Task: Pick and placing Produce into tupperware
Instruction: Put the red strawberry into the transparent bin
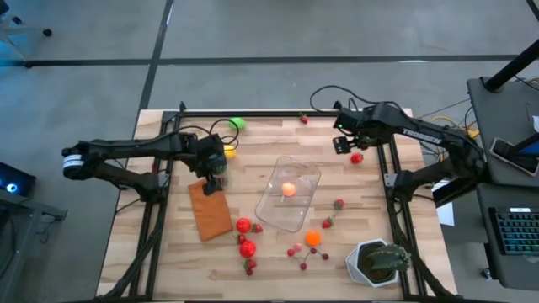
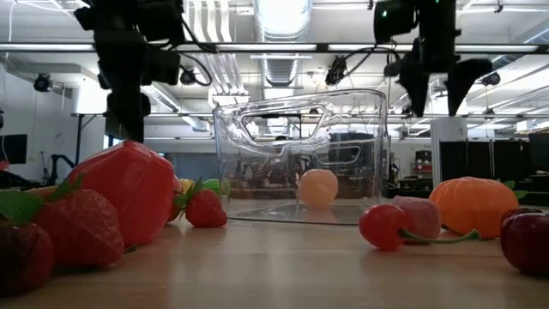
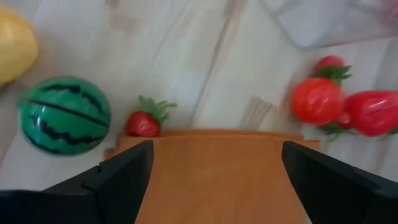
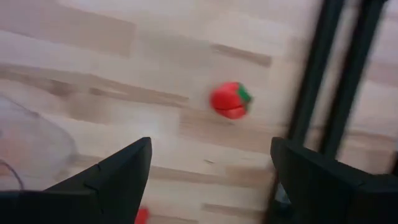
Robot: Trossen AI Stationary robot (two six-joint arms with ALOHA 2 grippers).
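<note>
The clear tupperware (image 1: 289, 195) stands mid-table with one pale orange ball (image 1: 289, 189) inside; it also shows in the low view (image 2: 300, 154). Toy produce lies scattered around it. My left gripper (image 1: 216, 171) is open and hovers above the far end of the flat brown-orange rectangle (image 3: 217, 180), with a small strawberry (image 3: 144, 123), a striped green melon (image 3: 62, 115) and red fruits (image 3: 317, 99) beyond its fingers. My right gripper (image 1: 345, 145) is open, raised near the table's far right, and a small red fruit with a green top (image 4: 230, 99) lies on the wood ahead of it.
More produce lies near the table's front: red fruits (image 1: 245, 237), an orange one (image 1: 312, 238), cherries (image 1: 296, 251). A lime-green fruit (image 1: 237, 124) and a yellow one (image 1: 229, 153) sit toward the far left. The white plant pot (image 1: 377, 261) stands at the near right corner. Black frame rails (image 4: 323, 81) border the table.
</note>
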